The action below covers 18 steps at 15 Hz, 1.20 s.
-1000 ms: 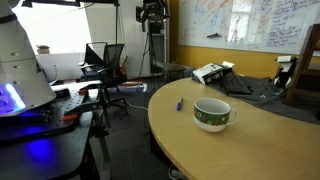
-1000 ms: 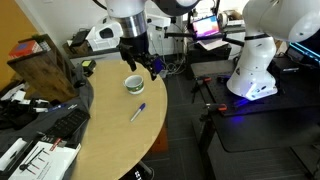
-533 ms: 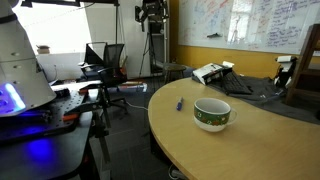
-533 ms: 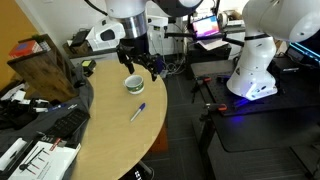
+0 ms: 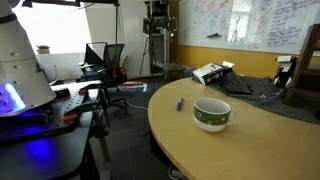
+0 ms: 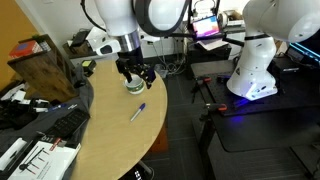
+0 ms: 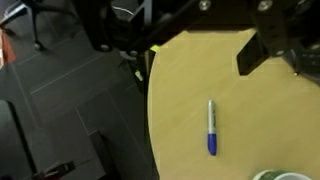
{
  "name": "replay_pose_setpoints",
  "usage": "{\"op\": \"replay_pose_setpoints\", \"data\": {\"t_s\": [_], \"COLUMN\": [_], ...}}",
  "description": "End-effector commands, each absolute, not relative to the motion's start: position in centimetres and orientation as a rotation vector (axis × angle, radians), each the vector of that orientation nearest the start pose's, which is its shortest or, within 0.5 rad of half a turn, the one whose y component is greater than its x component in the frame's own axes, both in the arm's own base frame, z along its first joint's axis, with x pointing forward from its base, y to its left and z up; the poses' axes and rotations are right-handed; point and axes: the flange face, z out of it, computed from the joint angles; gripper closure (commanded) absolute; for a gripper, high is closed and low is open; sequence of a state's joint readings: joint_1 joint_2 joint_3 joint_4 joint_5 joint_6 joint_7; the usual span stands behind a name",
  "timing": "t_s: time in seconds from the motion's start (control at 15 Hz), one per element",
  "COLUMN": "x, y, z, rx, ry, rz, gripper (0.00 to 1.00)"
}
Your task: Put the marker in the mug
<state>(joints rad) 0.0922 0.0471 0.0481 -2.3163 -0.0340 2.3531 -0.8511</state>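
The marker (image 7: 211, 128), grey-bodied with a dark-blue cap, lies flat on the tan table (image 7: 180, 80). It shows in both exterior views (image 5: 179, 104) (image 6: 138, 111), near the table's curved edge. The mug (image 5: 211, 114), white with a green band, stands upright next to it; in an exterior view (image 6: 133, 85) my gripper partly hides it. Only its rim (image 7: 268, 175) shows in the wrist view. My gripper (image 6: 135, 72) is open and empty, above the table near the marker, on its side away from the mug. Its dark fingers frame the top of the wrist view (image 7: 190, 35).
A grey cloth (image 6: 45, 65) and black gear (image 6: 60, 125) fill the table's far side. A white box (image 5: 212, 72) and a dark case (image 5: 240, 86) lie behind the mug. Off the table's edge are dark floor, a white robot base (image 6: 255, 60) and an office chair (image 5: 105, 60).
My arm has come down and shifted a little, bringing the open gripper lower. The marker and mug have not moved.
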Motion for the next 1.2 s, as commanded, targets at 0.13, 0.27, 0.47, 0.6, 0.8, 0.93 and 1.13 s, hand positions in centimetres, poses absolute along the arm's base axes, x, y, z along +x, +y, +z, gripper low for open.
{"op": "replay_pose_setpoints", "data": {"t_s": [0.13,0.27,0.47,0.6,0.8,0.93,1.13], "x": [55.3,56.3,57.2,57.6,58.3,58.9,59.9], "y": [5.0,4.7,4.7,4.6,4.1,3.7,2.6], "z": [23.4,20.1,15.8,13.2,10.2,8.7,7.1], "rx": [-2.681,-2.659,-2.666,-2.657,-2.644,-2.652,-2.66], "ry": [-1.561,-1.584,-1.615,-1.628,-1.601,-1.542,-1.497], "rz": [0.041,0.052,0.095,0.113,0.128,0.127,0.13], "gripper": [0.0,0.0,0.0,0.0,0.0,0.0,0.0]}}
